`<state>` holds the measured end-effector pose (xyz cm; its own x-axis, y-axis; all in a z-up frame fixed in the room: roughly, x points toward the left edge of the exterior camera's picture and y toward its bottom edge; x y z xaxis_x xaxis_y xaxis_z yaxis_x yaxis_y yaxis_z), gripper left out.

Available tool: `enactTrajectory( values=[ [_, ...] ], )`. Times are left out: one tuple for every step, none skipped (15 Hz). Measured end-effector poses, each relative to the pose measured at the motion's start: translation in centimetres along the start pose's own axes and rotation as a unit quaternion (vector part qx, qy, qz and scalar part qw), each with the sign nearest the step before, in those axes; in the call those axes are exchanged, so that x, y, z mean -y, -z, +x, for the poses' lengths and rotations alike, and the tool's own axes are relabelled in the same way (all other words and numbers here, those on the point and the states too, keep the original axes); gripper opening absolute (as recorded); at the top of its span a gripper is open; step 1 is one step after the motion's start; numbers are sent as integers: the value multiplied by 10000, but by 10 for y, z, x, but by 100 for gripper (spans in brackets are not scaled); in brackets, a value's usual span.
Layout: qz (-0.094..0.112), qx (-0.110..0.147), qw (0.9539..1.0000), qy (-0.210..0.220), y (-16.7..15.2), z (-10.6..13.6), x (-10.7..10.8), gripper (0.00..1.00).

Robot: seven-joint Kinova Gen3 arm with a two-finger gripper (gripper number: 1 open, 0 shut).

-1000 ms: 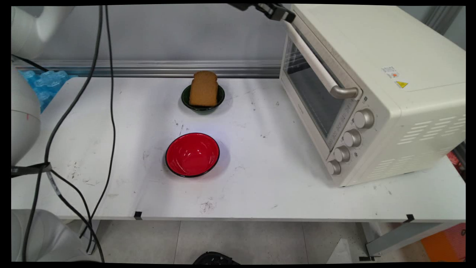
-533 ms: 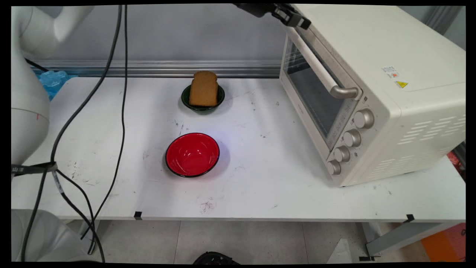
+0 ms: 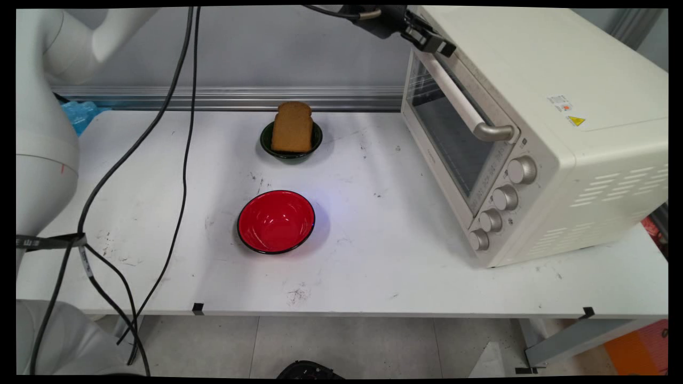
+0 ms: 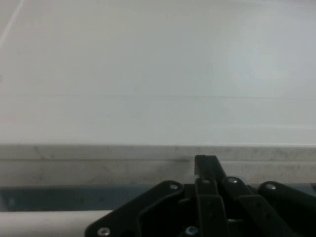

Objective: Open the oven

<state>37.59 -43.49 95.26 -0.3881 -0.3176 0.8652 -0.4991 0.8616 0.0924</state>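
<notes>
My black gripper (image 3: pixel 438 46) is high at the back, at the top left corner of the cream toaster oven (image 3: pixel 539 106), just above the far end of its door handle (image 3: pixel 454 97). The oven door (image 3: pixel 445 136) is closed. In the hand view the gripper (image 4: pixel 206 161) has its fingers (image 4: pixel 205 170) pressed together with nothing between them. Their tip lies against the upper edge of the oven front (image 4: pixel 98 152), and the pale handle bar (image 4: pixel 49 218) shows at the lower left.
A slice of brown bread (image 3: pixel 292 127) stands in a small dark green bowl (image 3: pixel 318 140) near the table's back. An empty red bowl (image 3: pixel 276 221) sits mid-table. Black cables (image 3: pixel 179 138) hang down on the left. Four oven knobs (image 3: pixel 504 198) face the table's middle.
The gripper has moved right and slightly down along the top of the picture, reaching the oven's top front corner. Bowls, bread and oven door have not moved.
</notes>
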Motion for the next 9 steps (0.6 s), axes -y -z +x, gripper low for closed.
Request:
enactTrajectory(
  values=[
    [-17, 17, 10000, 5, -2, -1, 0, 0],
    [-35, 37, 10000, 10, -4, -3, -1, 0],
    [-46, 51, 10000, 14, -5, -4, -1, 0],
    [-61, 69, 10000, 17, -6, -6, -1, 0],
    [-76, 88, 9999, 22, -7, -7, -2, 0],
    [-90, 106, 9999, 25, -8, -9, -2, 0],
    [-104, 123, 9999, 27, -8, -11, -3, 0],
    [-116, 139, 9998, 28, -8, -12, -4, 0],
    [-127, 157, 9998, 30, -8, -14, -4, 0]
  ],
)
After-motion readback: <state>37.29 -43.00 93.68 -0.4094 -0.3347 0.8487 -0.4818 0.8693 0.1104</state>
